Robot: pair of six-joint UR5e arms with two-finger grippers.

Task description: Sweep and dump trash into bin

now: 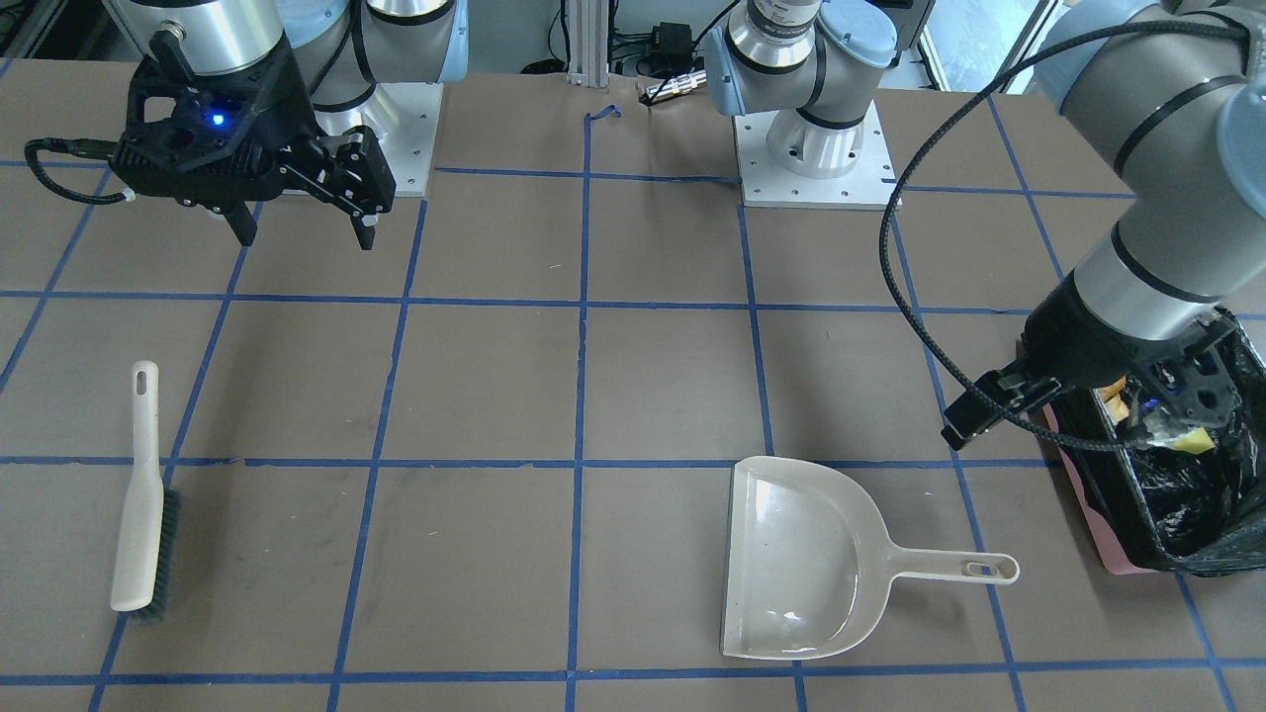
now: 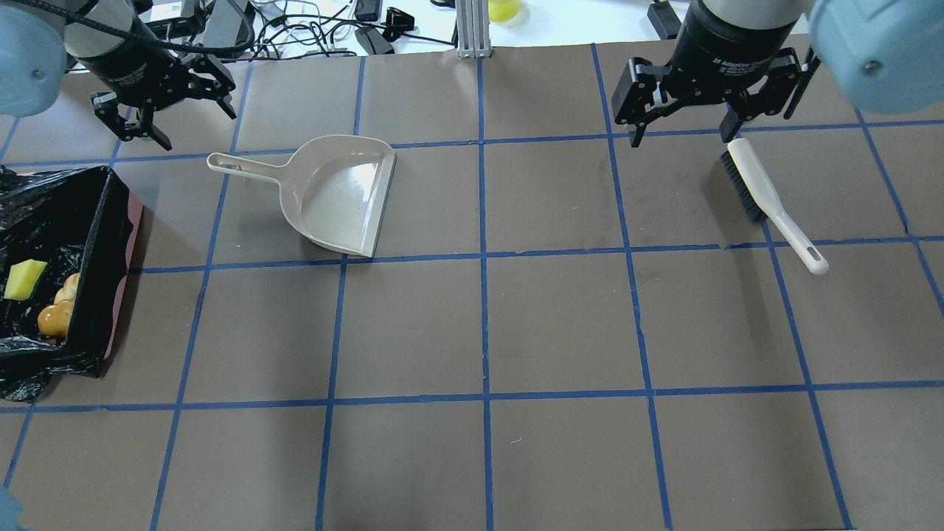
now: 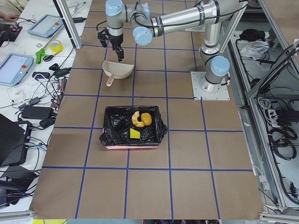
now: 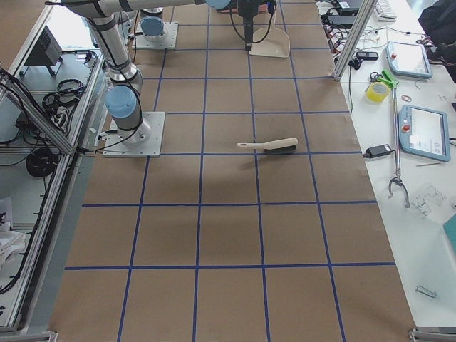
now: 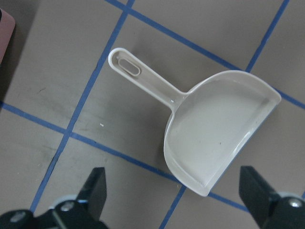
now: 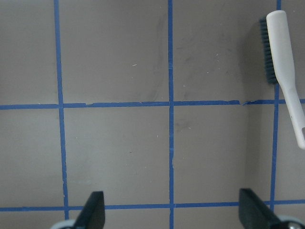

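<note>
The bin (image 2: 118, 221), pink-sided with a black bag, stands at the table's left end and also shows in the exterior left view (image 3: 133, 140). All the trash lies inside it: a green-and-yellow sponge chunk (image 2: 24, 279), a yellow-brown lump (image 2: 55, 318) and a pale crescent slice (image 3: 137, 120). The beige dustpan (image 2: 339, 195) lies empty on the table. A brush (image 2: 767, 199) lies at the right. My left gripper (image 2: 193, 127) is open and empty, above the table beside the dustpan's handle. My right gripper (image 2: 682, 134) is open and empty, high above the table, to the left of the brush.
The brown table (image 2: 487, 332) carries a blue tape grid. The arm bases (image 1: 811, 148) are bolted at the robot's side. Cables and devices lie beyond the table's far edge (image 2: 369, 29). A cable (image 1: 920, 326) hangs from the left arm near the bin.
</note>
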